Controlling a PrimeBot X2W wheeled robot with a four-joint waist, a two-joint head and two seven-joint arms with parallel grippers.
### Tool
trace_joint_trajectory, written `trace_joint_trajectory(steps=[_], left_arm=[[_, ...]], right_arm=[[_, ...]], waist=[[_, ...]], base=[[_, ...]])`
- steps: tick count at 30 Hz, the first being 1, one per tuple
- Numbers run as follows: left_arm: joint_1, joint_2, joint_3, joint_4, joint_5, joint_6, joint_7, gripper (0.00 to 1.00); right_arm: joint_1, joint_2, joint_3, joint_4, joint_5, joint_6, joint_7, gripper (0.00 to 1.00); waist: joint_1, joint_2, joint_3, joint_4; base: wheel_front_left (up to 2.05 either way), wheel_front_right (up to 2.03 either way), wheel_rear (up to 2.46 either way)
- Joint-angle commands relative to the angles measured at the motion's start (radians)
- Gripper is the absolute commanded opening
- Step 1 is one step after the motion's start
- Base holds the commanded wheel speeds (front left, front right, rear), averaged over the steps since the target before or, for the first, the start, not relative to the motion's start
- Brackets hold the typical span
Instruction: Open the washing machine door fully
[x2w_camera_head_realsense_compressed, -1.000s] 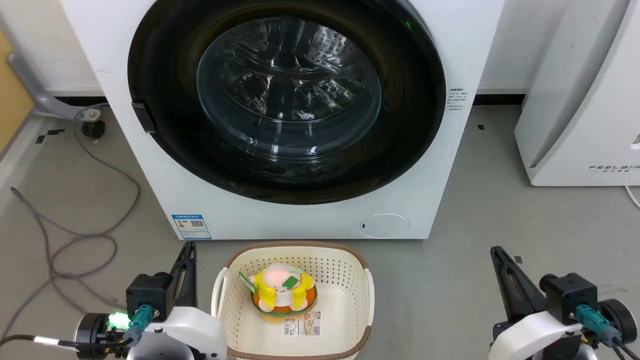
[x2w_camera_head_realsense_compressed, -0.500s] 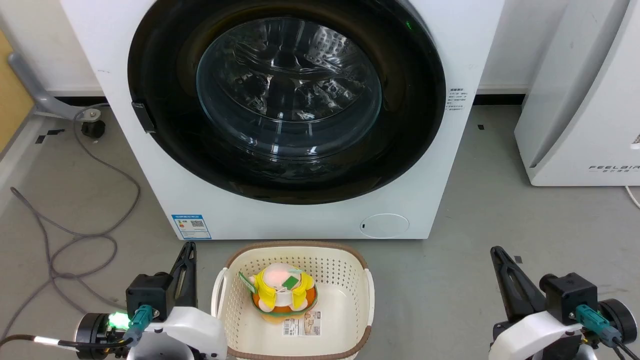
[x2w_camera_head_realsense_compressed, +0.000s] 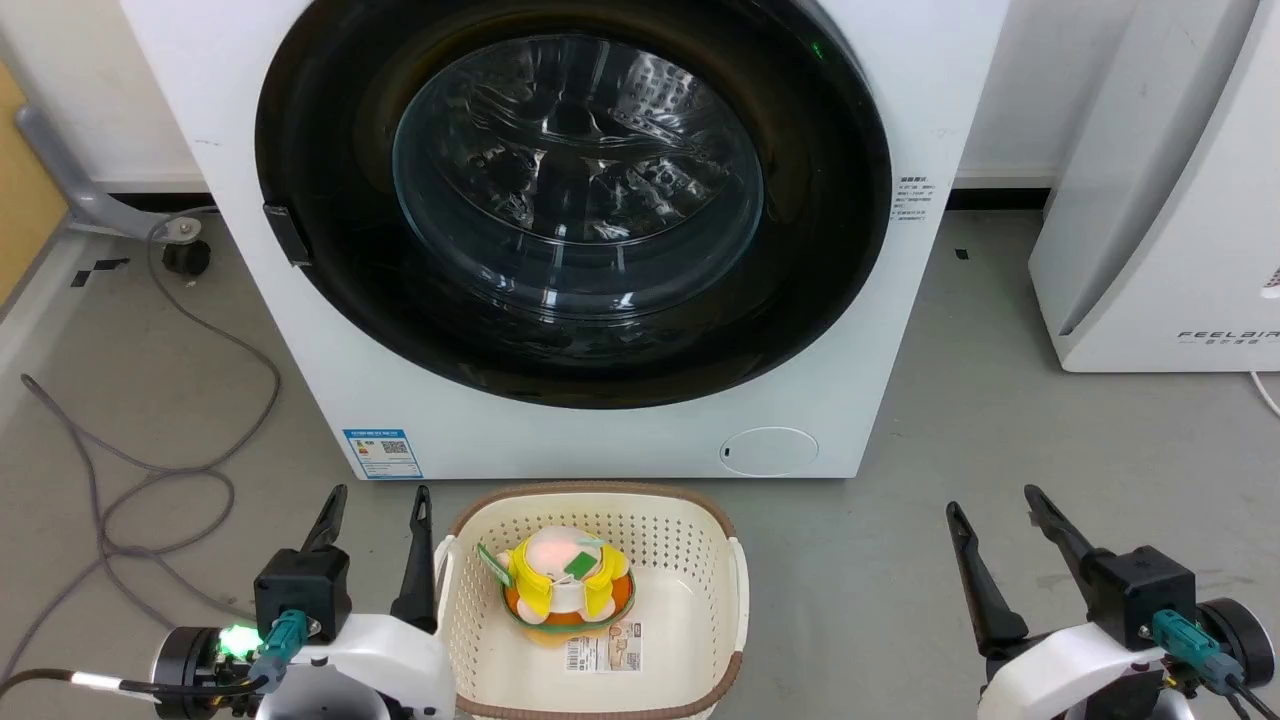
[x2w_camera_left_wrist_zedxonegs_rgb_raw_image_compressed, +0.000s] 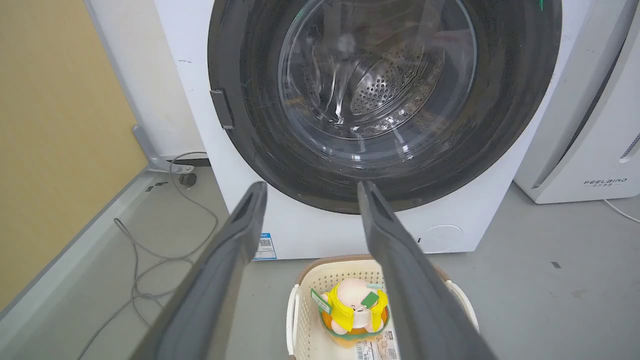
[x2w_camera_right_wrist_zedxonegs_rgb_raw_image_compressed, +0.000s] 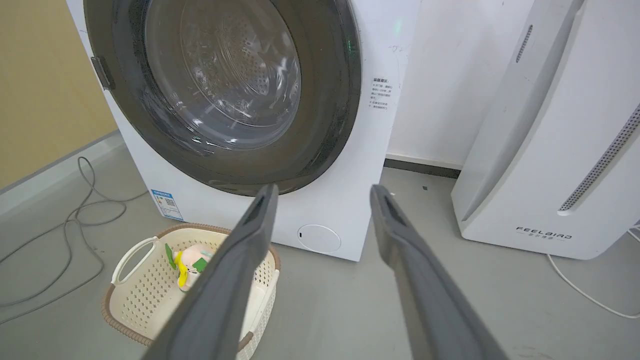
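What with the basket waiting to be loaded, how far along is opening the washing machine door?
Done: nothing yet; the washing machine door sits shut, flush in the front of the washing machine. In hand: the left gripper and right gripper stand open and empty, low beside the basket, short of the door. Remaining: reach the door, probably at the tab on its left edge, and swing it fully open.

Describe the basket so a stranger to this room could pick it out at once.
Find the big white washing machine with the round black door. On the grey floor just in front of it sits a low cream basket with perforated walls and a brown rim. Unlike the white appliance beside the machine, it is open-topped and holds a yellow and orange toy.
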Motion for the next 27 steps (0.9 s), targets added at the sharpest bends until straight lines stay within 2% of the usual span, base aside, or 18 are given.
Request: trace_joint_trajectory(steps=[1,5,6,7,20,27], left_arm=[[-0.002,0.000,-0.005,0.007,-0.006,-0.001,-0.008,1.00],[-0.006,0.000,-0.012,0.014,-0.014,-0.002,-0.017,1.00],[-0.006,0.000,-0.013,0.016,-0.016,-0.002,-0.019,1.00],[-0.007,0.000,-0.015,0.018,-0.018,-0.002,-0.021,1.00],[-0.016,0.000,-0.033,0.035,-0.041,-0.004,-0.046,1.00],[-0.021,0.000,-0.043,0.044,-0.058,-0.004,-0.060,1.00]], right_arm=[[0.001,0.000,-0.001,0.006,0.005,0.000,-0.007,1.00],[0.000,0.000,-0.003,0.014,0.012,0.000,-0.016,1.00],[0.000,0.000,-0.004,0.016,0.014,0.000,-0.018,0.47],[0.000,0.000,-0.005,0.018,0.017,0.000,-0.020,0.00],[-0.004,0.000,-0.018,0.039,0.072,0.000,-0.046,0.00],[-0.017,0.000,-0.022,0.054,0.225,0.000,-0.060,0.00]], waist=[[0.0000,-0.0001,0.000,0.000],[0.0000,-0.0001,0.000,-0.001],[0.0000,-0.0001,0.000,-0.001],[0.0000,-0.0001,0.001,-0.001],[0.0000,-0.0001,0.001,-0.003],[0.0000,-0.0001,0.002,-0.004]], base=[[0.00,0.00,0.00],[0.00,0.00,0.00],[0.00,0.00,0.00],[0.00,0.00,0.00],[0.00,0.00,0.00],[0.00,0.00,0.00]])
